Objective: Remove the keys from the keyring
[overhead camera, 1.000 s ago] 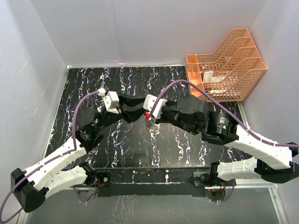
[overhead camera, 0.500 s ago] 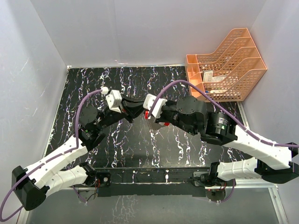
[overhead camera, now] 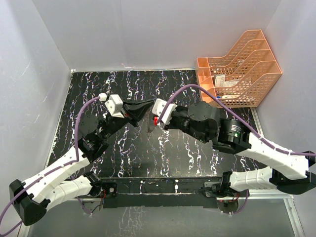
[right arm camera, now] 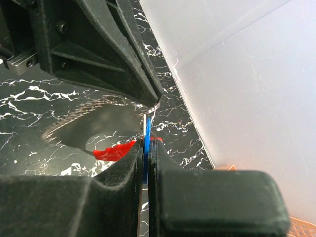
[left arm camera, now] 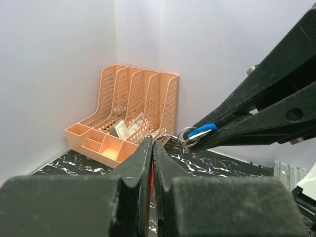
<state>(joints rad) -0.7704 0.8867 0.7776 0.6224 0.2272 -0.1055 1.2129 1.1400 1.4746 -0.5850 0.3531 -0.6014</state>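
Left wrist view: left gripper (left arm camera: 152, 146) is clenched, fingers pressed flat together, with a thin wire ring (left arm camera: 167, 143) pinched at the tips. A smaller ring (left arm camera: 186, 135) is linked to it, and the key (left arm camera: 202, 130) is carried on that. The key's blue head is clamped by the right gripper (left arm camera: 197, 135), whose black fingers enter from the right. A sliver of red is seen lower down in the slit between the left fingers.

Right wrist view: right gripper is closed on the key, with the blue head seen edge-on between the pads. The left fingertips are met just above, at the small ring. The keyring (right arm camera: 115, 150) is hung below the left tips. Its red part is just beside the right fingertips and its grey part is blurred against the table. Contact between keyring and table cannot be told.

Top view: both grippers are brought tip to tip over the middle of the black marbled table (overhead camera: 98, 84). The red of the keyring is visible at the junction, with a grey smear just below it. An orange file rack (overhead camera: 242, 69) is placed at the far right corner, well apart from both grippers.
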